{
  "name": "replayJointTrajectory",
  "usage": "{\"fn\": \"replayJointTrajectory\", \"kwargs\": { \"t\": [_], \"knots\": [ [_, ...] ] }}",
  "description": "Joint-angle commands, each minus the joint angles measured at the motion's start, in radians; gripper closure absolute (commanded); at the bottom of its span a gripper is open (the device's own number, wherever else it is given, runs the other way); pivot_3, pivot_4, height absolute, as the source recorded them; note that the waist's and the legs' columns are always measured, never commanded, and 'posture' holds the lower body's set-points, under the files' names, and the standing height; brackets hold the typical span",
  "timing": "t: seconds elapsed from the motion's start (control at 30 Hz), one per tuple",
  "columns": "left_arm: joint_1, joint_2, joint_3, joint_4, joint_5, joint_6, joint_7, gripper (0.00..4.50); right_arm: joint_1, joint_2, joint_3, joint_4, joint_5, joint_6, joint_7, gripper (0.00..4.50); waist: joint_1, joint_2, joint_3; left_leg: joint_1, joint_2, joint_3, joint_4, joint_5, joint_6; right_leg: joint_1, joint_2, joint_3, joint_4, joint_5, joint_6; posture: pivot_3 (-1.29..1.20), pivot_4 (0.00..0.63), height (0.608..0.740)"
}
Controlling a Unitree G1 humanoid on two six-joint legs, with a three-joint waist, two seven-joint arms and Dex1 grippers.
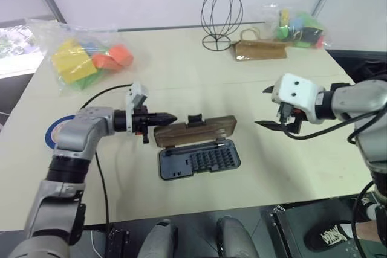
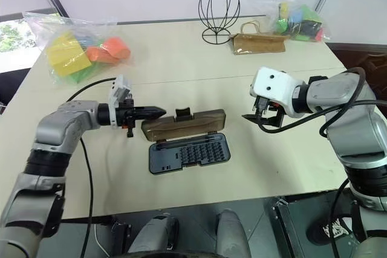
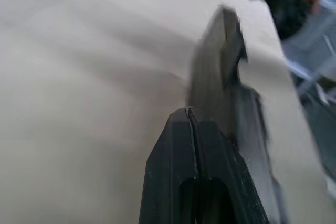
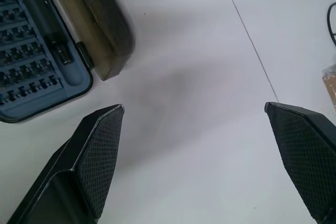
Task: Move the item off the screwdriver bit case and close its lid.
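- left eye view: the screwdriver bit case sits open mid-table, rows of bits showing. its lid is folded back on the far side, small dark latch sticking up. nothing's lying on the case. the blue tape ring is way off at the left edge of the table, mostly hidden behind the left arm, so i'd say the "move the item" part is done and we're on closing the lid.
- right eye view: the left gripper points sideways with its tip just beside the lid's left end, fingers pinched together on nothing. can't tell if it's actually touching. the right gripper hangs above the table off the case's right end, well apart from it. the wire stand, the brown pouch and the two bags of blocks are all at the back, out of the way.
- left wrist view: the closed fingers line up along the lid's edge, pretty blurry, nothing between them.
- right wrist view: the pads are spread wide with bare table between them. the case corner and lid end are off to the side.
- next, my guess: get a tip behind the lid's far edge and swing it over the hinge onto the base, then press the latch down. the case is light and could skid, so the other gripper bracing it would help.
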Motion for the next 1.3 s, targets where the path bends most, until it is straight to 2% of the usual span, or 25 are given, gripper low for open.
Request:
{"fn": "replayJointTrajectory", "kwargs": {
  "t": [0.03,0.33,0.4,0.57,0.67,0.8,0.9,1.03,1.1,1.23,1.3],
  "knots": [
    [0.028,0.05,-0.037,-0.072,-0.014,0.011,-0.062,4.5,-0.023,-0.008,-0.027,0.006,0.032,0.006,-0.036,0.04,0.002,0.0,0.0,0.0,0.0,0.0,0.0,0.0,0.0,0.0,0.0,0.0,0.0,0.0,0.0,0.0,0.15,0.74],
    [0.089,0.118,-0.085,-0.129,-0.006,-0.005,-0.12,4.5,-0.053,-0.017,-0.008,0.024,0.088,0.023,-0.062,0.04,0.001,0.0,0.001,-0.001,0.0,0.0,0.0,0.0,0.0,0.0,0.0,0.0,0.0,0.0,0.0,0.0,0.15,0.74],
    [0.085,0.111,-0.077,-0.116,-0.008,-0.002,-0.107,4.5,-0.064,-0.01,-0.02,0.005,0.141,0.071,-0.047,0.04,0.001,0.0,0.001,-0.001,0.0,0.0,0.0,0.0,0.0,0.0,0.0,0.0,0.0,0.0,0.0,0.0,0.15,0.74],
    [-0.001,0.049,-0.062,-0.021,-0.004,-0.005,-0.058,4.5,-0.088,0.075,-0.059,-0.078,0.396,0.312,-0.014,0.04,0.005,0.0,0.001,-0.001,0.0,-0.001,0.001,0.0,0.0,0.0,0.0,0.0,0.0,0.0,0.0,0.0,0.15,0.74],
    [-0.085,-0.005,-0.081,0.067,0.021,-0.036,-0.046,4.5,-0.07,0.172,-0.097,-0.148,0.601,0.501,-0.019,0.87,0.005,0.0,0.001,-0.001,0.0,-0.001,0.002,0.0,0.001,0.001,0.0,-0.001,0.0,0.0,0.0,0.0,0.15,0.74],
    [-0.149,-0.05,-0.109,0.146,0.053,-0.071,-0.058,4.5,-0.032,0.249,-0.098,-0.209,0.754,0.633,-0.07,2.95,0.004,0.0,0.001,-0.001,0.0,-0.001,0.002,0.0,0.001,0.001,0.0,-0.001,0.0,0.0,0.0,0.0,0.15,0.74],
    [-0.195,-0.091,-0.138,0.221,0.086,-0.109,-0.069,4.5,0.024,0.283,-0.04,-0.237,0.809,0.675,-0.117,4.46,0.003,0.0,0.001,-0.001,0.0,-0.001,0.002,0.0,0.001,0.001,0.0,-0.001,0.001,0.0,0.0,0.0,0.15,0.74],
    [-0.225,-0.135,-0.165,0.299,0.128,-0.161,-0.071,4.5,0.078,0.302,0.048,-0.269,0.821,0.659,-0.181,4.46,0.002,0.0,0.001,-0.001,0.0,-0.001,0.002,0.0,0.001,0.0,0.0,-0.001,0.001,0.0,0.0,0.0,0.15,0.74],
    [-0.239,-0.161,-0.176,0.341,0.155,-0.191,-0.067,4.5,0.092,0.315,0.138,-0.258,0.771,0.64,-0.247,4.46,0.001,0.0,0.001,-0.001,0.0,-0.001,0.002,0.0,0.001,0.0,0.0,-0.001,0.001,0.0,0.0,0.0,0.15,0.74],
    [-0.258,-0.2,-0.193,0.4,0.197,-0.242,-0.065,4.5,0.122,0.35,0.221,-0.246,0.728,0.622,-0.354,4.46,0.0,0.0,0.001,-0.001,0.0,-0.001,0.003,0.0,0.001,0.0,0.0,-0.001,0.002,0.0,0.0,0.0,0.15,0.74],
    [-0.264,-0.22,-0.206,0.428,0.217,-0.269,-0.071,4.5,0.149,0.345,0.289,-0.247,0.657,0.6,-0.438,4.46,0.002,0.0,0.001,-0.001,0.0,-0.001,0.003,0.0,0.001,0.0,0.0,-0.001,0.001,0.0,0.0,0.0,0.15,0.74]
  ]
}}
